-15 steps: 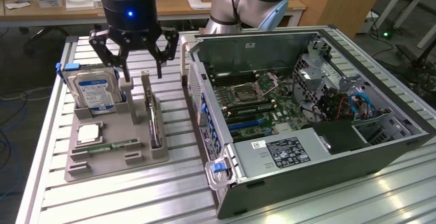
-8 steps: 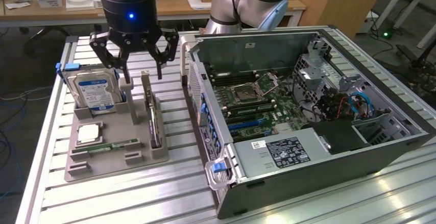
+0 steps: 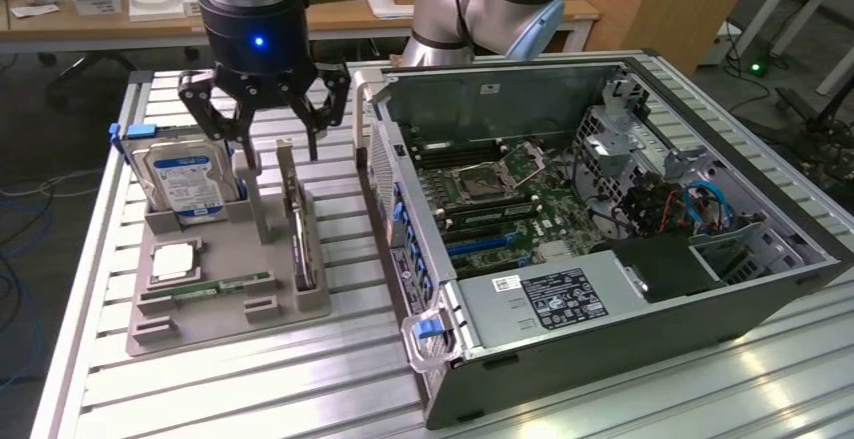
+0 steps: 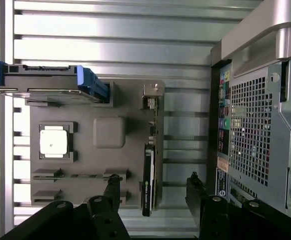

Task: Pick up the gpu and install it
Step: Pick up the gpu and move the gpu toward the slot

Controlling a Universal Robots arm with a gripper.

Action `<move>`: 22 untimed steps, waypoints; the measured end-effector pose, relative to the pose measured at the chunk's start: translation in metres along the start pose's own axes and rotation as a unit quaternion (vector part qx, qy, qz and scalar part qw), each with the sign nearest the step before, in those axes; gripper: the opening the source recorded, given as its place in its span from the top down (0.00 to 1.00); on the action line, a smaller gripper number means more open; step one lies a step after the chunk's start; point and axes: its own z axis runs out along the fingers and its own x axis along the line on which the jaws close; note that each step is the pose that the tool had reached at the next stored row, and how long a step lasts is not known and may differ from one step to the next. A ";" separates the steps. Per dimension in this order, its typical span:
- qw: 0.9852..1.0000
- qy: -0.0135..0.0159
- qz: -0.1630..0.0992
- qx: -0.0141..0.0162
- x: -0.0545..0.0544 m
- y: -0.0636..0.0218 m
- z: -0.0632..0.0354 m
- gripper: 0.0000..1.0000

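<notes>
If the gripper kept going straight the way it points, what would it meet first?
Probably the gpu, standing on edge in the grey tray. The wrist view shows it between the fingers of the open gripper, which would straddle its top edge. How far above it hangs is unclear.

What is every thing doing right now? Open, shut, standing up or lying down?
Card, standing on edge in the grey tray, not picked up.
Gripper, open, a finger on each side of the card, holding nothing.
Hard drive, standing upright in the tray.
Memory stick, lying flat in the tray.
Chip, lying flat in the tray.
Computer, side open, insides showing.
</notes>
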 end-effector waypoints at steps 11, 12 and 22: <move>1.000 0.000 0.000 0.000 0.000 -0.0040 0.0142 0.35; 1.000 0.000 0.000 0.000 0.000 -0.0048 0.0143 0.35; 1.000 0.000 0.000 -0.002 0.000 -0.0071 0.0229 0.35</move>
